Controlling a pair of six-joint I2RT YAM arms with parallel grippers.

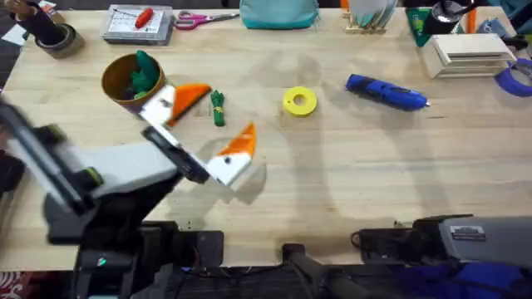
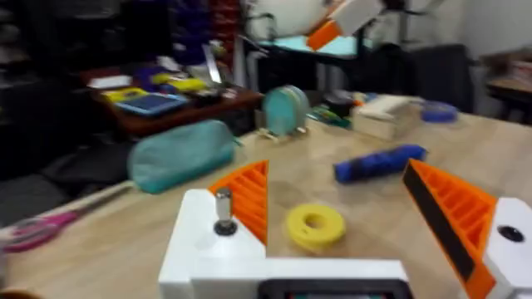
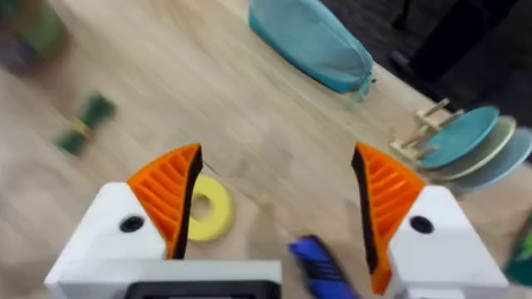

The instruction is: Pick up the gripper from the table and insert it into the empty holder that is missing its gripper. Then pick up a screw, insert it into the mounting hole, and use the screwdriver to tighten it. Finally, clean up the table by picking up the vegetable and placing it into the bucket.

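You won't find any writing you can read here. The bucket [image 1: 129, 80] turns no legible label toward you in the overhead view. The screwdriver [image 1: 386, 91] carries dark markings, too small to make out. The flat pack [image 1: 138, 23] at the far edge of the desk [image 1: 349, 183] has print on it, also unreadable.

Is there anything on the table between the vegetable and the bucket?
Nothing rests on the table between them. The vegetable lies just right of the bucket, but the left gripper hangs open over that gap, one finger directly between them.
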